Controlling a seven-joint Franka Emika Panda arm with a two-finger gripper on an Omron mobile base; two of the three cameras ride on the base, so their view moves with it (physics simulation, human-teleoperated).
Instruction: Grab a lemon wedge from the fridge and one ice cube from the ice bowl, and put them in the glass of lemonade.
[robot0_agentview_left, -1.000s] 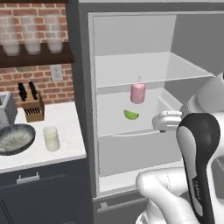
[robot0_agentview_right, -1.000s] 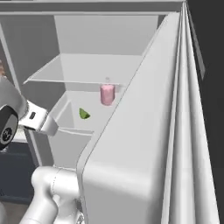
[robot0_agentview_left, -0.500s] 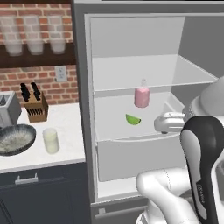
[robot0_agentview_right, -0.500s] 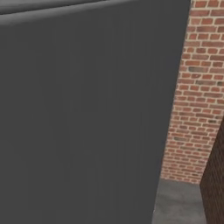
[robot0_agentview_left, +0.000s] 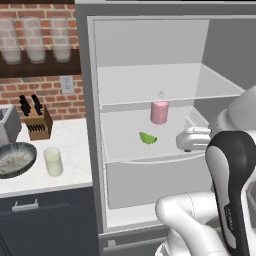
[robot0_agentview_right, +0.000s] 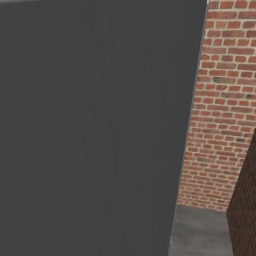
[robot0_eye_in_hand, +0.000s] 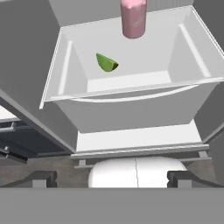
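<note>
1. Fridge (robot0_agentview_left: 150, 65) stands open, white shelves bare above.
2. Counter (robot0_agentview_left: 70, 150) left of it carries the ice bowl (robot0_agentview_left: 15, 160) and, just right of that, the glass (robot0_agentview_left: 53, 161).
3. Gripper (robot0_eye_in_hand: 111, 178) hangs released in front of the fridge, tips wide apart, grasping nothing.
4. Pink bottle (robot0_agentview_left: 159, 111) stands behind the wedge.
5. Lemon wedge (robot0_agentview_left: 147, 138) lies on the lower shelf.

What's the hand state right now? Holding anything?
Hand: open, holding nothing; lemon wedge lies untouched on the fridge shelf beside the pink bottle.
</note>
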